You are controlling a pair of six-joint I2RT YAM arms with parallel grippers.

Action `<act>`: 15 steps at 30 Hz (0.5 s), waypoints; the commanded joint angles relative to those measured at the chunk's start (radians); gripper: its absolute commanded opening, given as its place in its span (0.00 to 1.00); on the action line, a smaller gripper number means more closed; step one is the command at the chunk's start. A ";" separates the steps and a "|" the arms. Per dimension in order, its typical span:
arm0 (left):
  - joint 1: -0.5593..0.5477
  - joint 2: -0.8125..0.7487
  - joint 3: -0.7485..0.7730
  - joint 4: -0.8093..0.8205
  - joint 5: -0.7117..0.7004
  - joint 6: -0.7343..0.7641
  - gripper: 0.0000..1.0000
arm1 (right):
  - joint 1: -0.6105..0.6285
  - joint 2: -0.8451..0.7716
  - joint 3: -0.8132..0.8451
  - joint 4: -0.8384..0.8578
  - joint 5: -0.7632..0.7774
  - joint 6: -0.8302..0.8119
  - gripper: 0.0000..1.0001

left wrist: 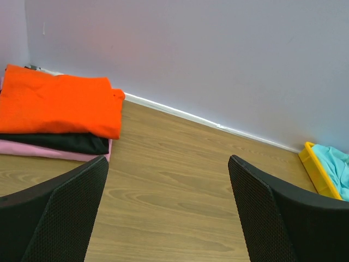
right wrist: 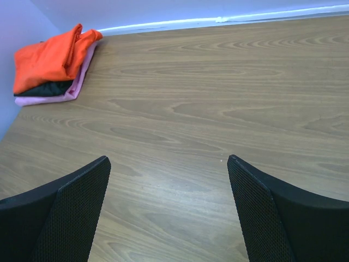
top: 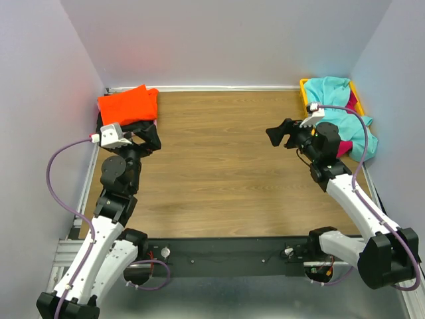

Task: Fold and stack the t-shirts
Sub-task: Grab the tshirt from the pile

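Cloth: folded orange-red t-shirt (left wrist: 54,106) tops a flat stack (left wrist: 54,143); left claw (left wrist: 167,164) and right claw (right wrist: 167,162) spread, empty.

Twin arms pictured from above: left arm (top: 89,262) & right arm (top: 355,203) are clad in white shells w/ black joint housings. A purple cable (top: 53,163) is run along each arm, wrist to base. White camera mounts (top: 111,135) are fitted at wrists. Fingers (left wrist: 60,215) are seen black, broad, round-tipped, w/ fine mesh-textured inner faces.
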 commanded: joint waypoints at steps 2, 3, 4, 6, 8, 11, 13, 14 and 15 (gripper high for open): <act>-0.005 -0.022 -0.005 0.017 -0.059 0.011 0.98 | 0.005 -0.024 -0.011 0.020 0.008 -0.003 0.94; -0.005 -0.022 -0.004 0.017 -0.060 0.011 0.98 | 0.005 -0.024 -0.013 0.019 0.011 -0.004 0.95; -0.005 -0.022 -0.007 0.018 -0.061 0.012 0.98 | 0.005 -0.024 -0.014 0.018 0.014 -0.007 0.95; -0.005 -0.017 -0.007 0.018 -0.072 0.012 0.98 | 0.006 -0.021 -0.014 0.019 0.023 -0.008 0.95; -0.005 -0.016 -0.007 0.017 -0.078 0.012 0.98 | 0.006 -0.018 -0.014 0.016 0.030 -0.011 0.95; -0.005 -0.014 -0.010 0.018 -0.076 0.011 0.98 | 0.006 -0.018 -0.011 0.015 0.037 -0.017 0.95; -0.005 -0.017 -0.012 0.020 -0.076 0.008 0.98 | 0.005 -0.016 -0.002 0.013 0.053 -0.026 0.95; -0.005 -0.017 -0.015 0.024 -0.075 0.011 0.98 | 0.005 -0.012 0.004 0.012 0.060 -0.031 0.95; -0.005 -0.020 -0.022 0.027 -0.075 0.011 0.98 | 0.006 0.011 0.016 0.010 0.069 -0.040 0.97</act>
